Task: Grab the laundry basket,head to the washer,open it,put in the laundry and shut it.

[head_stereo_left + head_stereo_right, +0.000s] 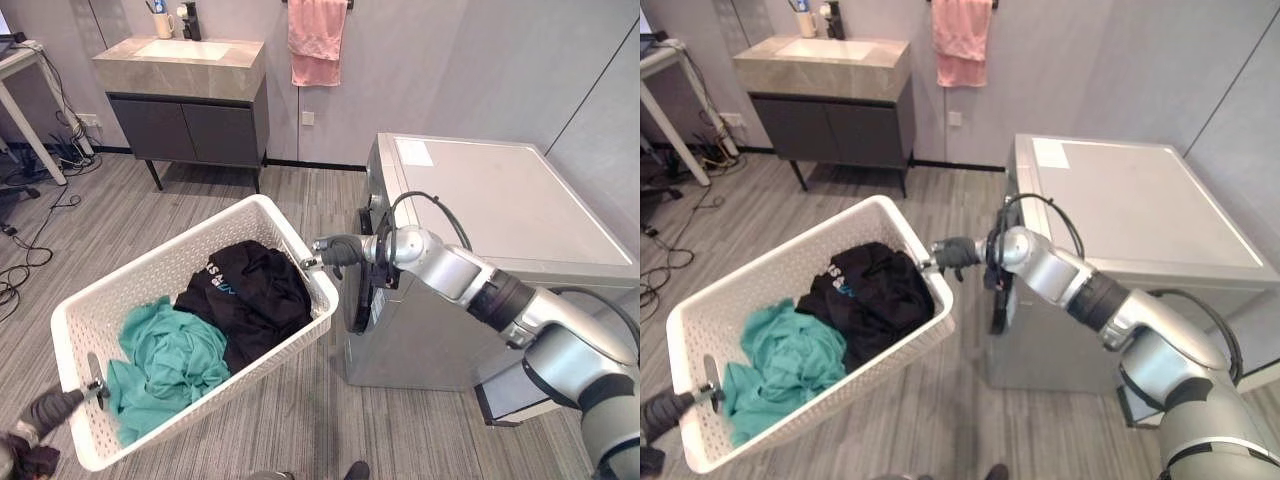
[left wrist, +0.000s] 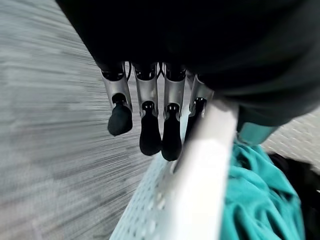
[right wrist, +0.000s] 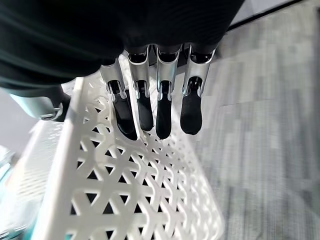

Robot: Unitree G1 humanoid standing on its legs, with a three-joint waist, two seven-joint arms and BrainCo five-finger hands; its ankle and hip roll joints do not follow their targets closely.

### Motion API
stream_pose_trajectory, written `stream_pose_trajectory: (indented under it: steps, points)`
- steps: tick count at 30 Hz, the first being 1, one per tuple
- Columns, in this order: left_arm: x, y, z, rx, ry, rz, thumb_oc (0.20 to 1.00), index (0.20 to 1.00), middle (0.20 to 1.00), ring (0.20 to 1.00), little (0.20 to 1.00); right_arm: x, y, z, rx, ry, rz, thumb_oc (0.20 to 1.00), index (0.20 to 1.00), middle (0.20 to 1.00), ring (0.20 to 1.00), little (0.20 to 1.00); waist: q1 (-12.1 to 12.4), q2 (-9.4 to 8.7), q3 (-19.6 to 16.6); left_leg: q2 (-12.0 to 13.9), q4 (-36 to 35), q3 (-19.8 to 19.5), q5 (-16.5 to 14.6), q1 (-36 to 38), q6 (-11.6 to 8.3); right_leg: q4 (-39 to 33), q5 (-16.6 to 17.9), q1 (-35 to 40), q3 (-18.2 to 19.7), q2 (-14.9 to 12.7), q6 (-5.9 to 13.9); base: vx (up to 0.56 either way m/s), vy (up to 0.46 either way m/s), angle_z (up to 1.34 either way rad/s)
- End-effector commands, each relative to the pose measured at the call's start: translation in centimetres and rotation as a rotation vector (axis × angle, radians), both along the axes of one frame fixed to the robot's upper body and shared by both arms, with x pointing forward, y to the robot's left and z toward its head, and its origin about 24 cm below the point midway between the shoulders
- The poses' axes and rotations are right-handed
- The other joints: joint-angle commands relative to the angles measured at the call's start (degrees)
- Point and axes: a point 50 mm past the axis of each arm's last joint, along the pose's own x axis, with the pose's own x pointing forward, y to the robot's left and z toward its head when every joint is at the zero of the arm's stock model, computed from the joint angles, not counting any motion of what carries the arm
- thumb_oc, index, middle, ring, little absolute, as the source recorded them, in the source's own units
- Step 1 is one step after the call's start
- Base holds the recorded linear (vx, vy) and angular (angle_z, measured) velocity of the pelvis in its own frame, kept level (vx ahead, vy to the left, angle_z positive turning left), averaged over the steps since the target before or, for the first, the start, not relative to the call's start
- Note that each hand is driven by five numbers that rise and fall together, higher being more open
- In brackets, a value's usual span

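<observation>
I've got the white lattice plastic laundry basket [image 1: 95, 310] lifted, left hand [image 1: 45, 408] and right hand [image 1: 338, 250] clamped on its end rims, beside the grey front-loading washer [image 1: 500, 200]. Door closed; opening, loading, shutting remain.

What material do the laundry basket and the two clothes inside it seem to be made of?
The laundry basket looks like white moulded plastic, matte, judging by its regular lattice of holes and smooth rim. The teal garment seems a soft thin knit, since it crumples in fine folds. The black garment looks thicker, perhaps sweatshirt fabric; that is less certain.
</observation>
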Motion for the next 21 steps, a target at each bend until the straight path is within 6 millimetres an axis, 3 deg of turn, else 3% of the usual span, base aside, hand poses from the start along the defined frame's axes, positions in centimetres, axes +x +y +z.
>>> stream_pose_trajectory:
  steps: [1, 2, 4, 5, 8, 17, 19, 21]
  points:
    - [4.5, -2.2, 5.1, 0.004, -0.209, -0.196, 0.200, 0.200, 0.200, 0.200, 0.200, -1.2, 5.9, 7.3, 0.247, -0.174, 0.195, 0.200, 0.200, 0.200, 0.200, 0.200, -1.1, -2.69, -2.4, 1.7, -0.7, 2.1, 0.5, 1.3, -1.51, -5.1, 6.3, 4.5, 1.9, -3.4, 5.97, 0.00, 0.000, 0.00]
    - [5.6, -2.3, 6.8, 0.013, -0.265, -0.203, 0.200, 0.200, 0.200, 0.200, 0.200, -0.1, 4.5, 8.6, 0.250, -0.214, 0.127, 0.200, 0.200, 0.200, 0.200, 0.200, -1.8, -2.78, -2.8, 1.7, -1.1, 2.2, 0.9, 1.5, -1.66, -5.3, 6.4, 4.6, 1.9, -3.2, 6.01, 0.00, 0.000, 0.00]
    - [6.1, -2.4, 7.5, 0.026, -0.287, -0.215, 0.200, 0.200, 0.200, 0.200, 0.200, 0.4, 3.8, 9.4, 0.246, -0.238, 0.097, 0.200, 0.200, 0.200, 0.200, 0.200, -2.0, -2.80, -2.8, 1.8, -1.3, 2.3, 1.0, 1.6, -1.77, -5.5, 6.4, 4.6, 1.9, -3.1, 6.05, 0.01, -0.003, 0.02]
    - [7.3, -2.4, 8.8, 0.035, -0.331, -0.216, 0.200, 0.200, 0.200, 0.200, 0.200, 1.4, 2.0, 11.2, 0.247, -0.282, 0.022, 0.200, 0.200, 0.200, 0.200, 0.200, -2.6, -2.92, -3.0, 1.9, -1.6, 2.5, 1.3, 1.7, -1.98, -5.7, 6.5, 4.6, 1.9, -2.9, 6.12, 0.01, -0.013, 0.10]
    - [9.6, -2.2, 11.7, 0.092, -0.397, -0.218, 0.200, 0.200, 0.200, 0.200, 0.200, 2.7, -0.6, 14.5, 0.249, -0.356, -0.104, 0.200, 0.200, 0.200, 0.200, 0.200, -4.9, -2.98, -3.9, 2.2, -2.5, 3.4, 1.7, 2.6, -2.42, -6.5, 6.6, 4.9, 2.4, -2.1, 6.30, 0.03, -0.004, -0.03]
    - [15.2, -1.1, 14.6, 0.174, -0.455, -0.117, 0.200, 0.200, 0.200, 0.200, 0.200, 4.0, -7.3, 19.7, 0.228, -0.461, -0.387, 0.200, 0.200, 0.200, 0.200, 0.200, -7.6, -2.53, -5.7, 2.6, -3.6, 4.9, 2.5, 3.5, -3.34, -7.6, 6.5, 5.3, 3.4, -0.9, 6.36, 0.03, -0.007, -0.17]
    - [17.2, -1.7, 14.9, 0.174, -0.464, -0.100, 0.200, 0.200, 0.200, 0.200, 0.200, 4.1, -9.6, 20.5, 0.191, -0.480, -0.482, 0.200, 0.200, 0.200, 0.200, 0.200, -8.6, -2.14, -6.2, 2.8, -3.8, 5.3, 2.6, 3.7, -3.61, -7.9, 6.3, 5.4, 3.8, -0.6, 6.33, 0.03, -0.005, -0.12]
    - [17.7, -2.0, 15.0, 0.174, -0.472, -0.098, 0.200, 0.200, 0.200, 0.200, 0.200, 4.1, -10.5, 20.9, 0.182, -0.491, -0.513, 0.200, 0.200, 0.200, 0.200, 0.200, -8.9, -2.22, -6.4, 2.7, -3.9, 5.4, 2.8, 3.5, -3.63, -7.9, 6.3, 5.2, 3.8, -0.6, 6.27, 0.01, -0.005, -0.05]
